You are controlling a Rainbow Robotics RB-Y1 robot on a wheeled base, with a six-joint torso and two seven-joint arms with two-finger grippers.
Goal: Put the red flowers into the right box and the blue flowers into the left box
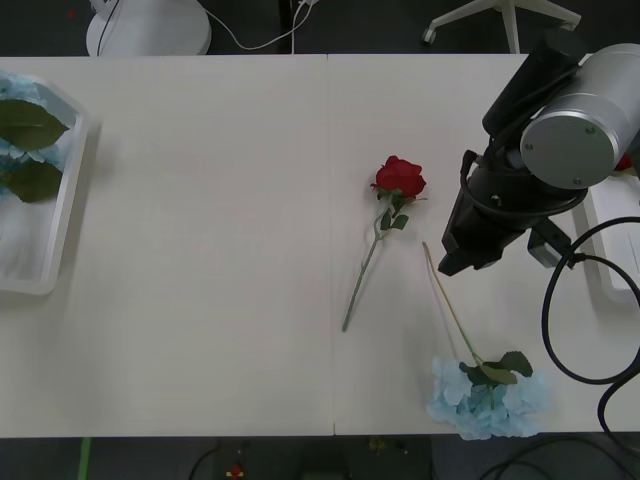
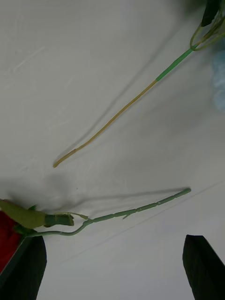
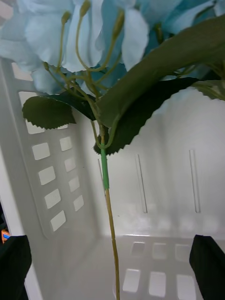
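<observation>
One red flower lies mid-table, its stem running toward me. My right gripper hovers just right of that stem, open; in the right wrist view the stem lies crosswise ahead of its black fingers, with the bloom beside one finger. A blue flower lies near the front edge, its stem pointing away. The left box holds blue flowers. My left gripper is open inside that box, above a stem. The right box is mostly hidden behind the right arm.
The white table stretches bare between the left box and the rose. A black cable loops off the right arm at the front right. Chair and stand bases sit on the floor past the far edge.
</observation>
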